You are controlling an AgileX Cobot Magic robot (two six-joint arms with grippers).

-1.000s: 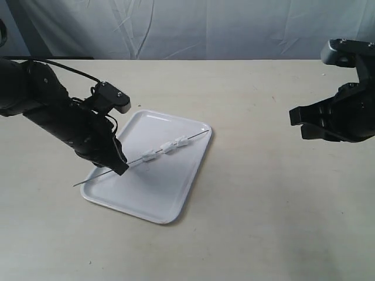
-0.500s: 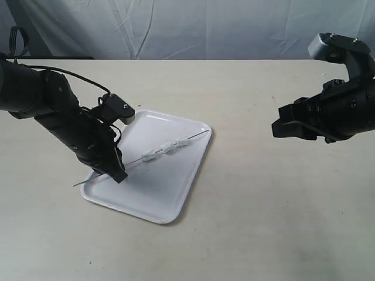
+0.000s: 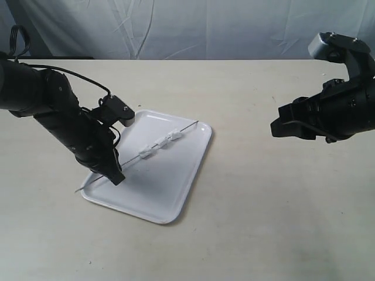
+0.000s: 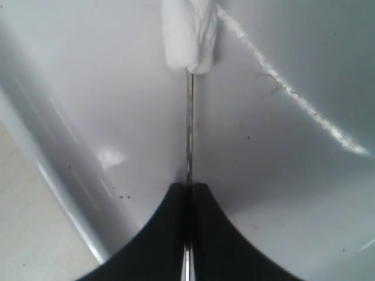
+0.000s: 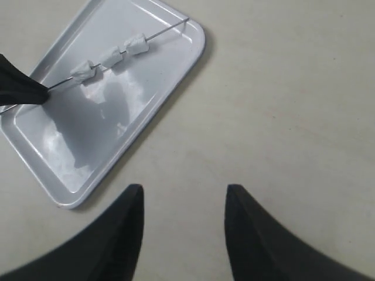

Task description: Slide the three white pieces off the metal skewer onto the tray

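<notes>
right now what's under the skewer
Under the metal skewer lies the glossy tray; the three white pieces are threaded on the rod above it. The left gripper, shut on the skewer, hides the tray beneath its grip.

left arm [image 3: 50, 108]: black, slopes steeply down to the claw; a cable loops over the upper link.
left wrist: grey camera block [image 3: 121, 109] sits above and behind the claw.
left gripper [image 3: 115, 174]: tip aimed downward, at the arm's lowest point.
left fingers [image 4: 161, 240]: pressed together, pinching the metal skewer [image 4: 189, 129], which runs straight ahead out of the tips.
right arm [image 3: 351, 105]: black, bent, with a grey joint housing [image 3: 331, 47] above and behind its claw.
right gripper [image 3: 282, 127]: tilted steeply downward, tips facing the left arm's side.
right fingers [image 5: 126, 234]: spread wide apart, roughly parallel.
</notes>
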